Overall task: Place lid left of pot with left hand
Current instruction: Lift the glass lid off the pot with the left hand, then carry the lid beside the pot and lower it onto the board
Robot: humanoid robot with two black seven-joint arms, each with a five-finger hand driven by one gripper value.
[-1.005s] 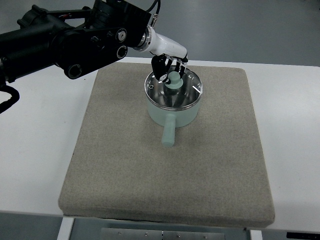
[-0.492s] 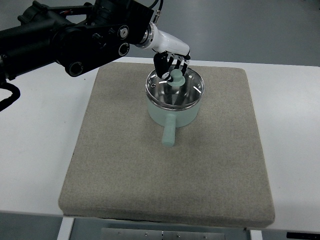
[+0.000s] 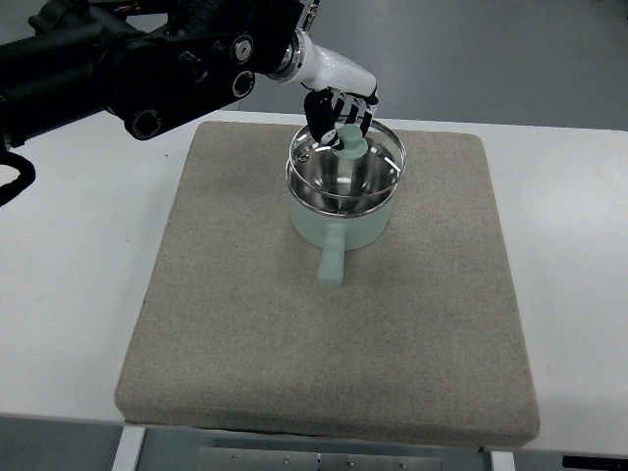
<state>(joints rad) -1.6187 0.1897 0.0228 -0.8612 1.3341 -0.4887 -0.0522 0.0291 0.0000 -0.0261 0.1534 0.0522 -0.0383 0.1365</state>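
While the fingers [image 3: 332,110] of the left hand [image 3: 339,111] are curled round the knob [image 3: 350,144], pinching it from above, the lid [image 3: 345,162] hangs just under them, its glass disc and metal rim tilted and seemingly clear of the pot [image 3: 340,201] rim on the near side. Directly below the fingers sits the pot, pale green, its handle [image 3: 332,263] pointing toward the near edge of the mat [image 3: 245,324]. Out from the fingers on every side spreads the grey mat, bare to their left, and beyond it the white tabletop [image 3: 69,285]. By my reading the lift is in hand, the carry not yet begun. Next, the lid likely needs more height to clear the rim, then a sideways move left and a level set-down on the mat beside the pot.
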